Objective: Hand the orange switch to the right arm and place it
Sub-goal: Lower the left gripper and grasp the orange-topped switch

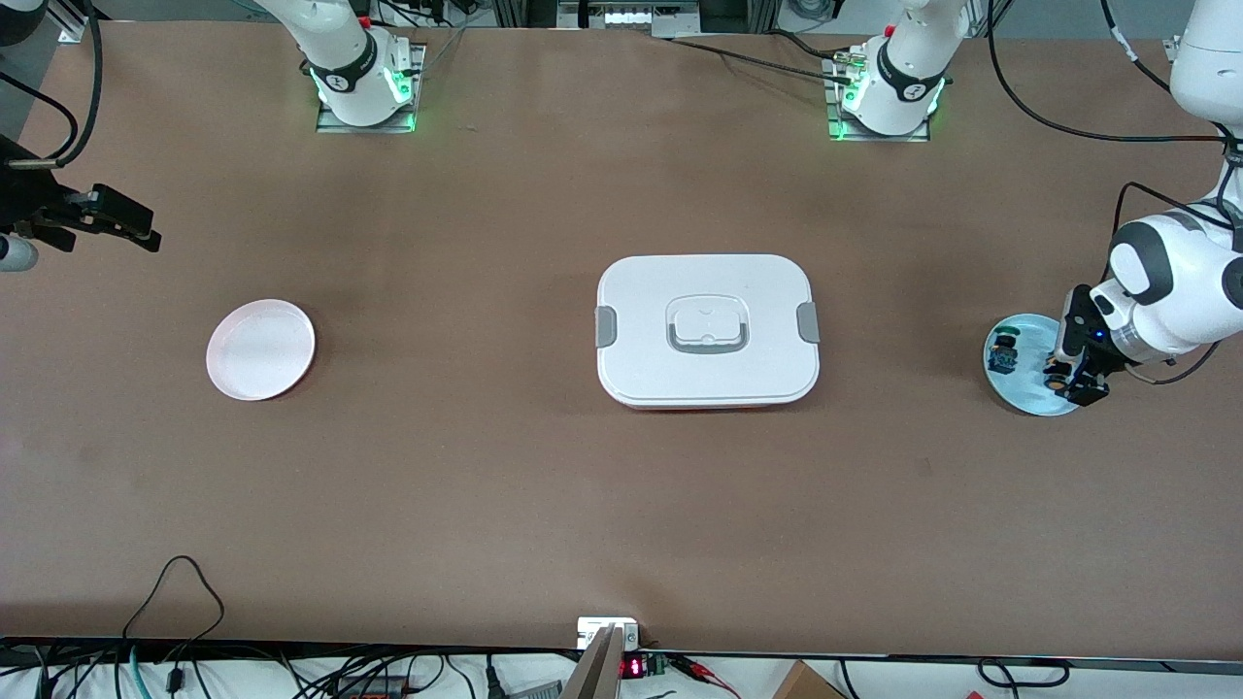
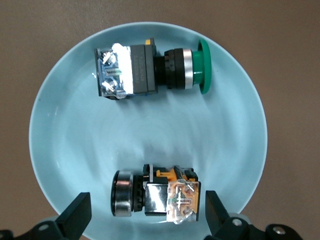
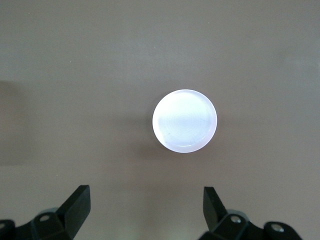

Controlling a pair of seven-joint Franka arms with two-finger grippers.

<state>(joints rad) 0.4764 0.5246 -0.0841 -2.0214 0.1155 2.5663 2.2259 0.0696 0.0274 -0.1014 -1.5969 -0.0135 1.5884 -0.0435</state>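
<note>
The orange switch [image 2: 156, 196] lies on its side on a light blue plate [image 2: 150, 135], its silver collar and orange-tan body showing. It also shows in the front view [image 1: 1054, 381] on the plate [image 1: 1029, 396] at the left arm's end of the table. My left gripper [image 2: 146, 210] is low over the plate [image 1: 1074, 379], open, with one finger on each side of the orange switch, apart from it. My right gripper [image 1: 115, 219] waits open and empty in the air at the right arm's end, over bare table beside a pink plate [image 3: 184, 120].
A switch with a green cap and black body [image 2: 150, 70] lies on the same blue plate, also in the front view [image 1: 1002, 355]. A white lidded box [image 1: 707, 330] sits mid-table. The pink plate [image 1: 260, 349] is empty. Cables run along the table's near edge.
</note>
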